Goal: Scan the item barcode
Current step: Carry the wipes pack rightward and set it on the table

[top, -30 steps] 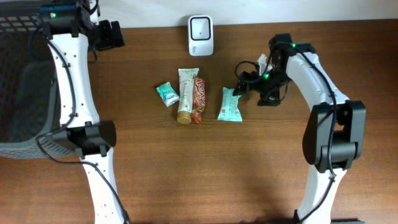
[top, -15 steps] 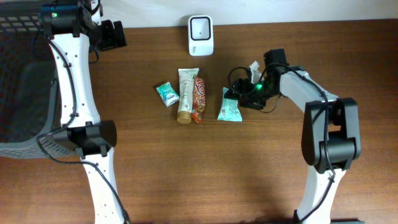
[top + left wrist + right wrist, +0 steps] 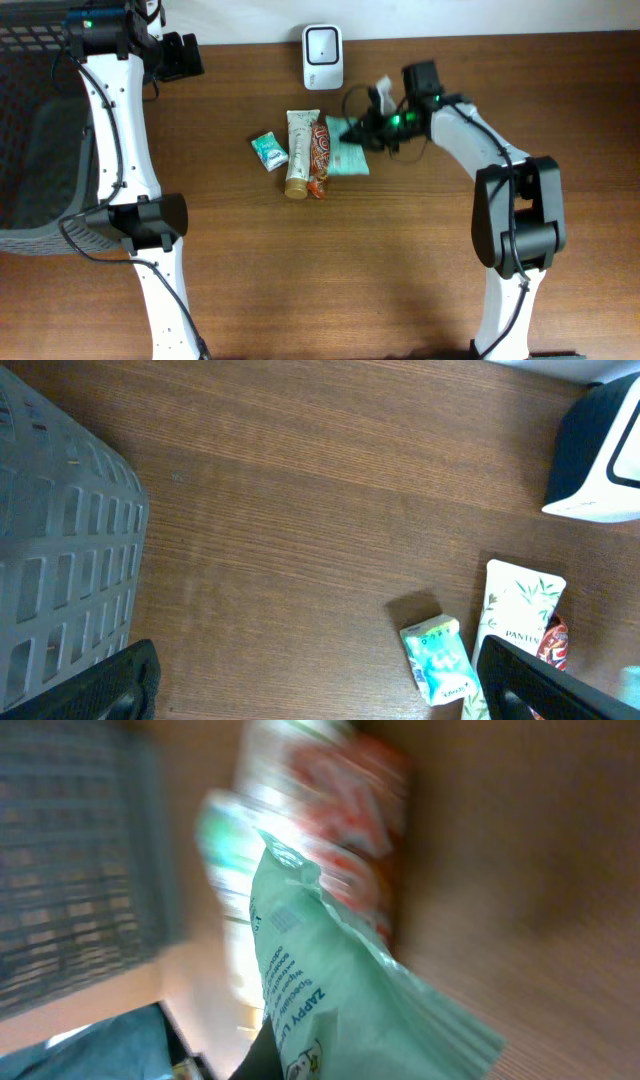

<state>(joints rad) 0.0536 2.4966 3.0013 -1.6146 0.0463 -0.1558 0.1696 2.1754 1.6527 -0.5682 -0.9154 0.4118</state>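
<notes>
My right gripper (image 3: 364, 128) is shut on one end of a mint green wipes packet (image 3: 347, 158), which is tilted up just right of the other items. In the right wrist view this packet (image 3: 340, 970) fills the middle, with printed text and a small barcode patch facing the camera, and the right gripper (image 3: 300, 1065) clamps its lower end. The white scanner (image 3: 322, 55) stands at the table's back edge. My left gripper (image 3: 182, 55) stays open at the back left, holding nothing. The left gripper (image 3: 325, 700) looks down on bare wood, with the scanner (image 3: 600, 450) at the right edge.
A small teal packet (image 3: 268, 150), a white Pantene tube (image 3: 298, 152) and a red-orange bar (image 3: 319, 158) lie side by side left of the held packet. A grey basket (image 3: 30, 130) fills the far left; its wall (image 3: 60, 560) shows in the left wrist view.
My right gripper swung left to the green packet, shut on it and dragged and lifted it toward the red-orange bar. The left arm has not moved.
</notes>
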